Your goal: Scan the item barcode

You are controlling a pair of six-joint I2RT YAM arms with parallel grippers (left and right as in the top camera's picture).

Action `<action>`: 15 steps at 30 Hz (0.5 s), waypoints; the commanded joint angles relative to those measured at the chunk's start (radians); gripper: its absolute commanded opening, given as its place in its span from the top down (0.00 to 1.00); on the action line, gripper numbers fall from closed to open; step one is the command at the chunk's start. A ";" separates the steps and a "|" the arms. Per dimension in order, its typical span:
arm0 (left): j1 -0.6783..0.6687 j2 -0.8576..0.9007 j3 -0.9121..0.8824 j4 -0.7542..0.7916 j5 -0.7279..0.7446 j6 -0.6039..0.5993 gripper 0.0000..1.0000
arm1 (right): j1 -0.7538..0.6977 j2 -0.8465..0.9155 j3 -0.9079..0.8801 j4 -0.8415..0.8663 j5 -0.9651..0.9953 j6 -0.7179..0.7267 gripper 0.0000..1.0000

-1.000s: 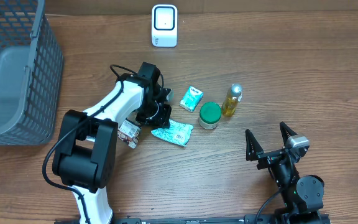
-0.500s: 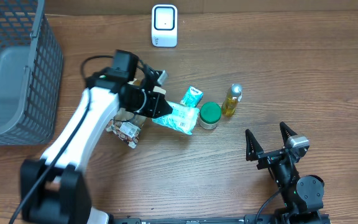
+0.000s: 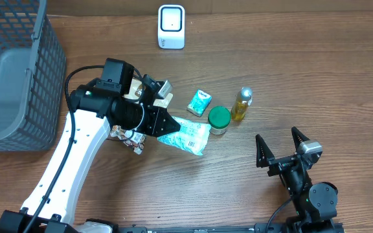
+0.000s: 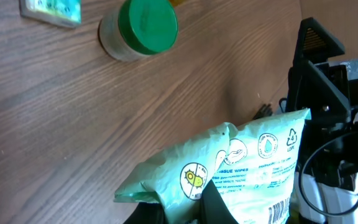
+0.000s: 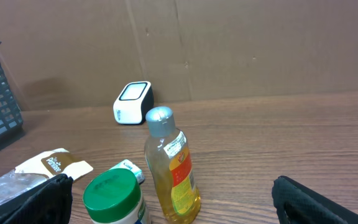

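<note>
The left arm [image 3: 76, 162] had picked up the wipes pack [image 3: 190, 134].
The left jaws were pinched shut on one end of the wipes pack, and its free end pointed to 4 o'clock. A second before, the pack lay flat on the table [image 3: 342, 71], with the jaws down on it. Now it was lifted and tilted, just beside the green-lid jar [image 3: 219, 119] at its 8 o'clock, and the left jaws had risen almost straight up. The white scanner [image 3: 171, 26] had not moved from 12 o'clock, well apart from the pack. The oil bottle [image 3: 242, 104] and the small teal box [image 3: 199, 102] had stayed put too. The right jaws, at 5 o'clock, were wide open as before and held nothing.
</note>
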 commanded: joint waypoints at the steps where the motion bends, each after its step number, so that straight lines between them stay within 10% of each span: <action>1: 0.021 -0.027 0.009 -0.011 0.037 -0.019 0.96 | -0.003 -0.012 -0.011 0.003 0.009 -0.003 0.00; 11: 0.038 -0.027 0.011 0.006 0.018 -0.075 0.96 | -0.003 -0.012 -0.010 0.003 0.009 -0.003 0.00; 15: 0.038 -0.027 0.079 0.018 -0.206 -0.206 0.96 | -0.003 -0.012 -0.011 0.003 0.009 -0.003 0.00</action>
